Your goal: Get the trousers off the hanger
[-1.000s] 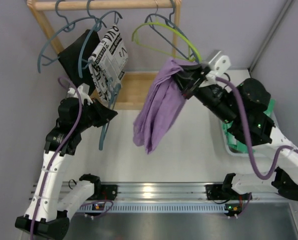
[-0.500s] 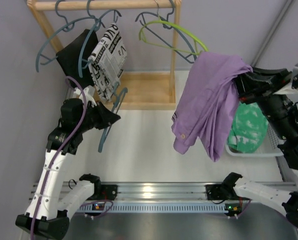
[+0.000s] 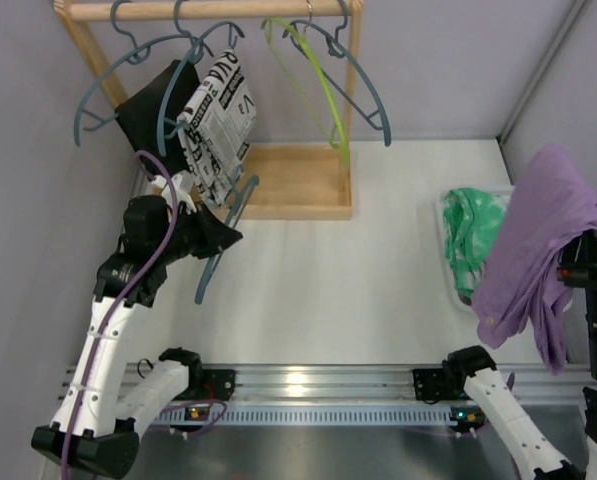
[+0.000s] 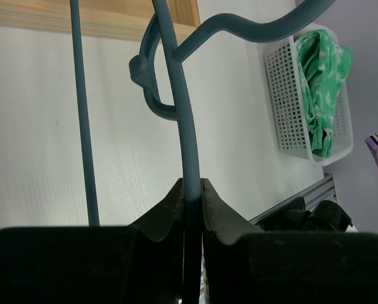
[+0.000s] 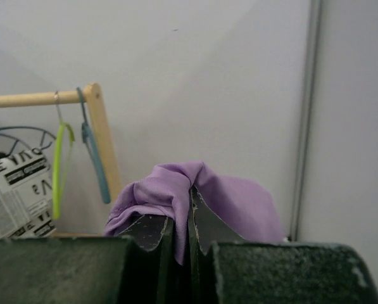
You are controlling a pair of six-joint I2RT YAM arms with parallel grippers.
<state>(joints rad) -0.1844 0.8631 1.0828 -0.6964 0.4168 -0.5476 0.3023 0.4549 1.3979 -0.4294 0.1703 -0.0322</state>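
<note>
**Item 1. Plain purple cloth trousers** [image 3: 536, 245]
- Lying off the hangers, at 3 o'clock over the white table [image 3: 358, 290].
- Hanging limply from the raised right gripper, with the loose folds trailing toward 7 o'clock.

**Item 2. Right gripper** [image 5: 190, 220]
- Its fingers are pinching together on a fold of the purple trousers, with only cloth between them.

**Item 3. White cloth trousers with dense black print** [image 3: 218, 120]
- Hanging at 11 o'clock from the wooden clothes rack [image 3: 208, 10].

**Item 4. Plain black cloth trousers** [image 3: 148, 115]
- Hanging just beside the printed pair, on its 9 o'clock side, and touching it.

**Item 5. Slate-blue curved plastic hanger** [image 4: 187, 133]
- One arm is sticking out below the printed trousers toward 7 o'clock.

**Item 6. Left gripper** [image 4: 192, 189]
- Its fingers are clamping narrowly on the arm of that slate-blue hanger, at 9 o'clock of the table.

**Item 7. Lime-green thin hanger** [image 5: 59, 168] **and blue hanger** [image 5: 97, 168]
- Both are hanging bare at 12 o'clock on the rack's rail, side by side.

**Item 8. White perforated plastic basket** [image 4: 283, 95]
- Sitting at 3 o'clock on the table and holding a green-and-white mottled cloth [image 3: 470, 235].
- The purple trousers are hanging just beside it, on its 3 o'clock side.
</note>
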